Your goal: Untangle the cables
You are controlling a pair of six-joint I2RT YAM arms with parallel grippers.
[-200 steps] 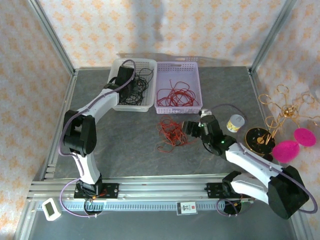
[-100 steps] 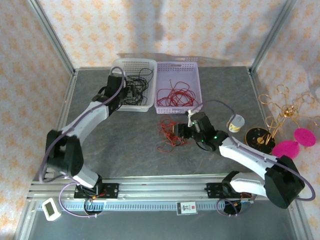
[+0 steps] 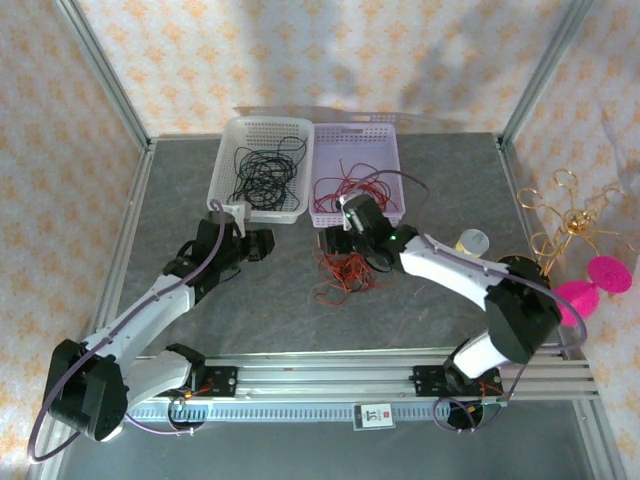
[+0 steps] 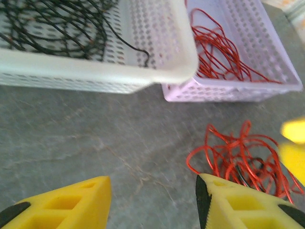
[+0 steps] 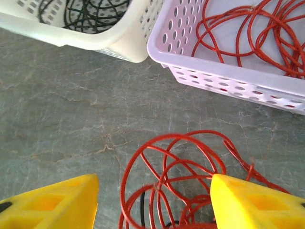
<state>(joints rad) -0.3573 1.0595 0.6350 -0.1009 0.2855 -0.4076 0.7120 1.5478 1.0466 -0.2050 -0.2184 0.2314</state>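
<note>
Left pincer (image 4: 152,202): fingers spread wide, with nothing between them but bare tabletop (image 4: 95,143). It sits left of centre in the top view and faces the tangle, probably placed to take a second hold.

Right pincer (image 5: 153,200): also wide and empty. It is set directly over the tangle so that the loops fall between its fingers. Contact cannot be confirmed.

The cables (image 3: 342,272) lie as a loose knot on the tabletop at the centre of the top view, just in front of the baskets. They are mostly red, with a black strand (image 5: 141,210) threaded through at the bottom centre of the right wrist view.

Beyond, at upper centre, the white basket (image 3: 215,198) holds black wires (image 3: 262,168). The purple basket (image 3: 357,128) touching it holds red wires (image 3: 350,193). The two are evidently kept apart by colour.

Judgement: sorting is well along. The remaining knot calls for one pincer to pin it while the other draws a strand free.
</note>
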